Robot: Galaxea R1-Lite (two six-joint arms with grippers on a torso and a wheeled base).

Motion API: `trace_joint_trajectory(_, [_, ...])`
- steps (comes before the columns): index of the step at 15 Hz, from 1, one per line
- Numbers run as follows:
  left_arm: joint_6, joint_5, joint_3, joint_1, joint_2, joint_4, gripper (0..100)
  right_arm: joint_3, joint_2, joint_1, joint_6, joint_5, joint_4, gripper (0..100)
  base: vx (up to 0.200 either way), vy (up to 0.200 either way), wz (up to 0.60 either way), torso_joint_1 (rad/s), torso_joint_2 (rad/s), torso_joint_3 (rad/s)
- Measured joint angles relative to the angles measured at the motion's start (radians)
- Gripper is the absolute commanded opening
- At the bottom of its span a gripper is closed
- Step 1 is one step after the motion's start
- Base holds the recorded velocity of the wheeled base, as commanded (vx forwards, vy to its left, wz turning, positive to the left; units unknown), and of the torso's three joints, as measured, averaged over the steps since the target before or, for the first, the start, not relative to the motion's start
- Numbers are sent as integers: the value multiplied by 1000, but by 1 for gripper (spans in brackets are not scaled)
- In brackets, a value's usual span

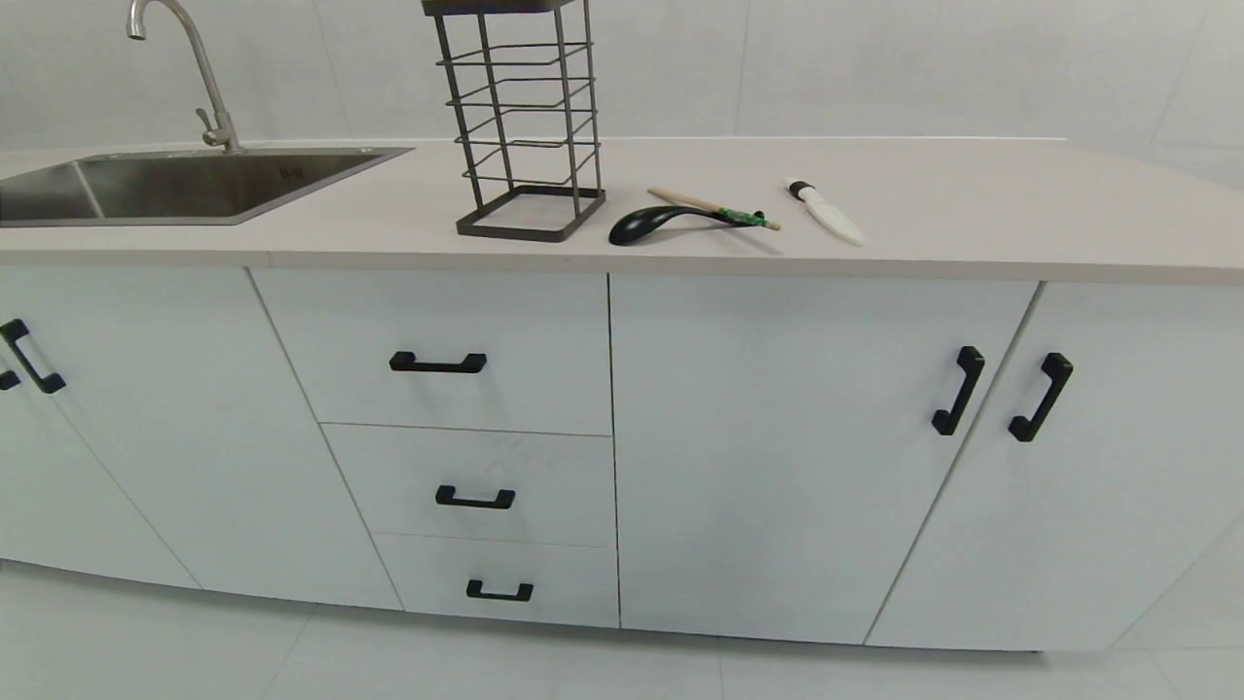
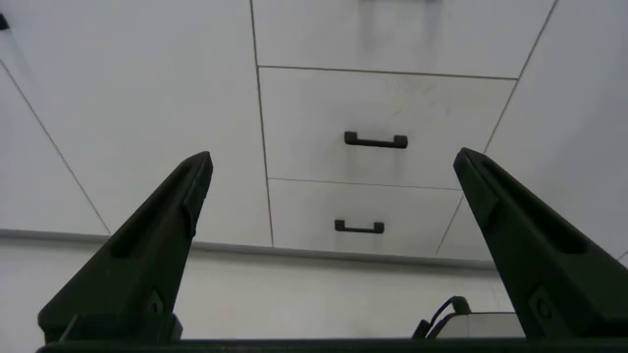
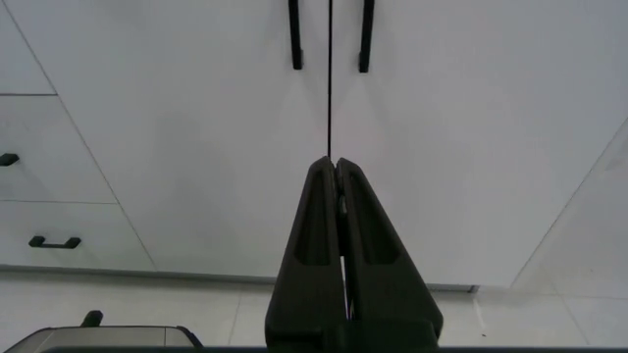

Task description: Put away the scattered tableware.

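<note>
On the beige countertop (image 1: 972,209) lie a black spoon (image 1: 646,223), a pair of wooden chopsticks (image 1: 709,206) with a green band resting across its handle, and a white knife (image 1: 826,211) with a black-banded handle further right. A black wire rack (image 1: 520,126) stands upright just left of the spoon. My left gripper (image 2: 334,172) is open, held low in front of the lower drawers (image 2: 378,118). My right gripper (image 3: 335,172) is shut with nothing in it, facing the white cabinet doors (image 3: 196,127).
A steel sink (image 1: 185,185) with a faucet (image 1: 194,68) is set into the counter at the far left. Below the counter are three drawers (image 1: 466,428) with black handles and cabinet doors (image 1: 777,437). The floor in front is white tile.
</note>
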Motion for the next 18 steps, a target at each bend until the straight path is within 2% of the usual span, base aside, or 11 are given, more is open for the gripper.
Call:
trace_joint_trajectory(9, [20,-20,0,0,0,1,100,0,0,1,0,1,0,0,0,0,0,0,0,0])
trace_joint_trajectory(10, [58,-75,0,0,0,0,100,0,0,0,0,1,-1,0,0,0,0,0,0,0])
trace_joint_trajectory(11, [81,-96,-1,0,0,-17,100,0,0,0,0,1,0,0,0,0,0,0,0,0])
trace_joint_trajectory(12, [85,-108,-18,0,1,-54,100,1,0,0,0,1,0,0,0,0,0,0,0,0])
trace_joint_trajectory(13, [87,-120,-76,0,7,-99,100,1,0,0,0,1,0,0,0,0,0,0,0,0])
trace_joint_trajectory(15, [102,-156,-227,7,51,-130,100,0,0,0,0,1,0,0,0,0,0,0,0,0])
trace_joint_trajectory(17, [122,-272,-297,11,111,-77,100,0,0,0,0,1,0,0,0,0,0,0,0,0])
trace_joint_trajectory(18, [149,-325,-301,12,151,-47,100,0,0,0,0,1,0,0,0,0,0,0,0,0])
